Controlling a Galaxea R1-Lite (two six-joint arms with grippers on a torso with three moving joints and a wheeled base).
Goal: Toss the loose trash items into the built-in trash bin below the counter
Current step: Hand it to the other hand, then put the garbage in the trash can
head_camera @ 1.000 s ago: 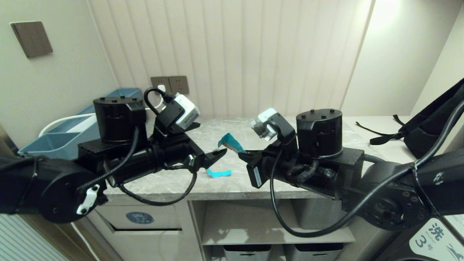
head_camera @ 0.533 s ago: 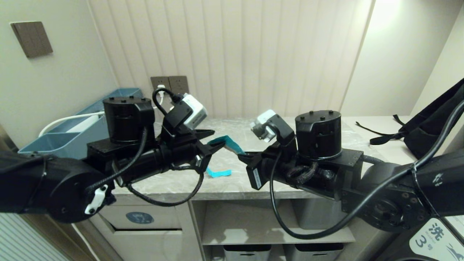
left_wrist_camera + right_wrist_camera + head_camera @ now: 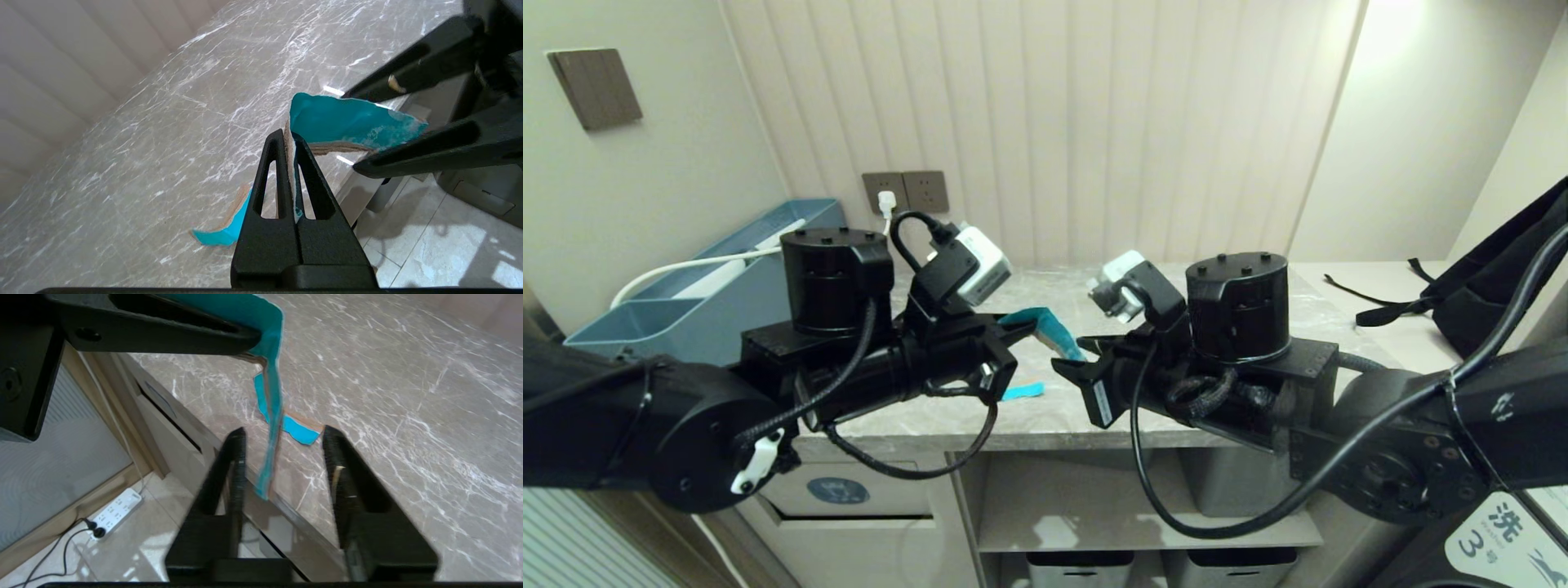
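Observation:
A bent turquoise strip [image 3: 1045,321] hangs in the air above the counter [image 3: 1045,425]. My left gripper [image 3: 1021,326] is shut on one end of it, the jaws pinching its torn edge [image 3: 288,136]. The strip's other end [image 3: 271,457] dangles between the spread fingers of my right gripper [image 3: 284,435], which is open and not touching it. In the head view the right gripper [image 3: 1080,358] faces the left one closely. A second turquoise scrap [image 3: 1023,392] lies on the counter near its front edge. The trash bin flap with its blue sticker [image 3: 837,490] sits below the counter at the left.
A blue tray [image 3: 686,294] stands at the counter's left end under wall sockets [image 3: 905,190]. A black bag with straps [image 3: 1503,278] lies at the right. Grey tubs [image 3: 1078,567] sit on the low shelf. A power strip [image 3: 116,512] lies on the floor.
My left gripper moved right to the strip and shut on it. My right gripper, which held the strip, has opened and let go.

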